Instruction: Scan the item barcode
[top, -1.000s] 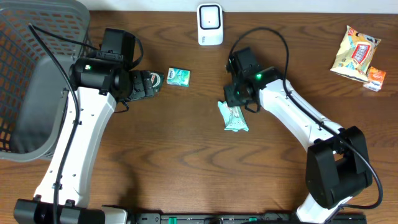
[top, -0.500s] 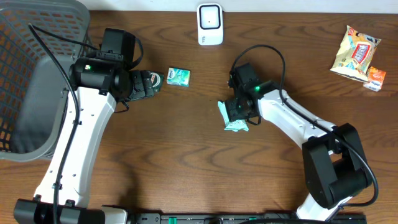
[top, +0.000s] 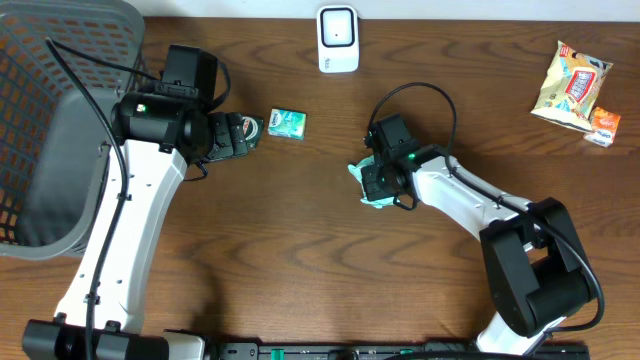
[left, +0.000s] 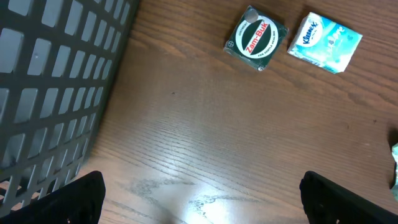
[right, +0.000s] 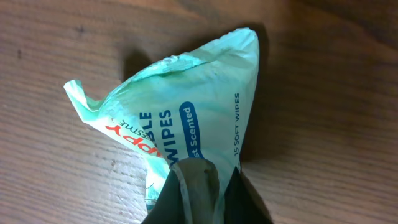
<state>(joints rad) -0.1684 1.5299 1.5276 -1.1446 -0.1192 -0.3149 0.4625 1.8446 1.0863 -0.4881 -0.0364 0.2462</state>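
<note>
A grey basket (top: 25, 100) sits at the table's (top: 300, 260) left edge. A snack bag (top: 572, 85) lies in its back right corner.

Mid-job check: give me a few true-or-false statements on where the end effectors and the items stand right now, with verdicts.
1. The right end effector is shut on the wipes pack. True.
2. The left end effector holds the Zam-Buk tin. False: it is open and empty, and the tin lies on the table beside the Kleenex pack.
3. The wipes pack sits in the basket. False: it is out at the middle of the table, and the basket is at the far left.
4. The white scanner stands at the table's far edge, apart from the wipes pack. True.
5. The snack bag lies next to the basket. False: it is at the far right corner.
</note>
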